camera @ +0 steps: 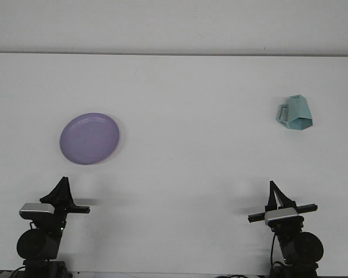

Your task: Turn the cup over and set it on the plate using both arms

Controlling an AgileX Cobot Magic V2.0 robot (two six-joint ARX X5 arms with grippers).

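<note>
White table (180,98) filled almost the whole picture, with a pale wall behind it at the top. Nothing much lay on it, just two things far apart.

Next biggest was the purple plate (90,138). It sat flat on the left side of the table, and nothing was on it.

Smaller was the blue-green cup (296,113), far off on the right side, well apart from the plate. It looked tipped or upside down, with its handle to the left, but it was small in the view, so I could not be sure how it lay.

Down at the near edge were the two arms. The left gripper (62,188) sat below the plate. The right gripper (274,194) sat below the cup. Neither touched anything and both held nothing. Each came to a point, with the fingers together.

So no part of the job looked done. The cup was not picked up, not flipped, and not on the plate.
</note>
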